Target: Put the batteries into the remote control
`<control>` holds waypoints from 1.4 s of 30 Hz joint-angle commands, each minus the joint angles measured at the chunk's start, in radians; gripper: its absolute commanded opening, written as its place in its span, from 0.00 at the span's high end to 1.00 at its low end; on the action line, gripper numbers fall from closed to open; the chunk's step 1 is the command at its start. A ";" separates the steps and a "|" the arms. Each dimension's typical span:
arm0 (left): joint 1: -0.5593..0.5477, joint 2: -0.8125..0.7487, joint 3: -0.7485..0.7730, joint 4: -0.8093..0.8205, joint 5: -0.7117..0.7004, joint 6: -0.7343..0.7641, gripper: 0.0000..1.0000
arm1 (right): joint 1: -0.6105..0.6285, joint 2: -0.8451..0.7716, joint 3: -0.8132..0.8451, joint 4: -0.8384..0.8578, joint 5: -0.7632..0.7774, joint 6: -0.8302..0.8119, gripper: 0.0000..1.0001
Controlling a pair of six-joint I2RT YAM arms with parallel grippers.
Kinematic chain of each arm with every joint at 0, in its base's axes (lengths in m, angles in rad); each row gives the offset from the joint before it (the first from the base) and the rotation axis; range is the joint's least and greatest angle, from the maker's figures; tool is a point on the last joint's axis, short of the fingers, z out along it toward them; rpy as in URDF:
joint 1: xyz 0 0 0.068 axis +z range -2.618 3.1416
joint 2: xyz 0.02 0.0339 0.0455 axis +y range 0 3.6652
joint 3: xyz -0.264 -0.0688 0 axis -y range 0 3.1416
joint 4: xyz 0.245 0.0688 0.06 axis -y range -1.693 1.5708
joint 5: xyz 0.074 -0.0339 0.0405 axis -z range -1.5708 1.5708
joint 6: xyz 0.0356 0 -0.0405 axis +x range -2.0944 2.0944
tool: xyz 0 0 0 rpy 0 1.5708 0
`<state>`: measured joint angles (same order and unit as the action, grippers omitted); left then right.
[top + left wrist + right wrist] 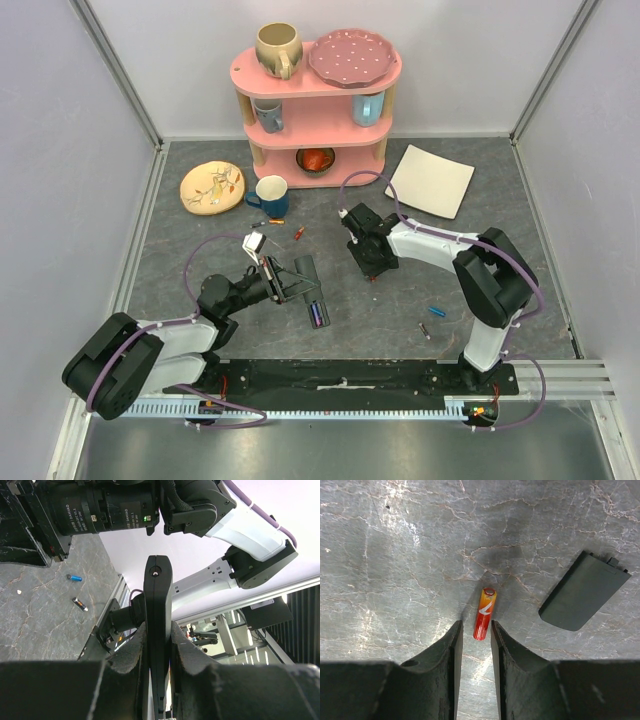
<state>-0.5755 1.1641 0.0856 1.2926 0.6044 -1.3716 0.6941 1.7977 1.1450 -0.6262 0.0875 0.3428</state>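
My left gripper [290,288] [158,627] is shut on the black remote control [312,295] [158,600], holding it edge-on above the table. One battery shows in its open compartment. My right gripper [372,270] [476,630] points down at the table, open. An orange-red battery [484,614] lies flat with its near end just between the fingertips, untouched. The black back cover [582,597] lies to that battery's right. Loose batteries lie around: a blue one [437,310] [74,577], a dark one [424,330] [80,604], and an orange one [298,233].
A pink shelf [318,85] with mugs, a plate and a bowl stands at the back. In front of it are a yellow plate [212,186], a blue mug [271,195] and a white square plate [432,180]. Another small battery [268,222] lies by the mug.
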 commanded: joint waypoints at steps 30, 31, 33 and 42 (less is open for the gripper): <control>0.003 -0.001 -0.004 0.221 0.005 0.042 0.98 | 0.001 -0.070 -0.114 0.100 0.041 0.051 0.68; 0.003 -0.004 -0.004 0.221 0.005 0.042 0.98 | -0.001 -0.073 -0.119 0.100 0.038 0.051 0.67; 0.003 -0.003 -0.004 0.221 0.005 0.042 0.98 | -0.001 -0.077 -0.123 0.100 0.040 0.050 0.67; 0.003 -0.006 -0.007 0.221 0.003 0.042 0.98 | 0.001 -0.069 -0.123 0.103 0.043 0.051 0.74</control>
<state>-0.5755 1.1645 0.0811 1.2926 0.6041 -1.3712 0.6941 1.7374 1.0382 -0.5117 0.1181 0.3931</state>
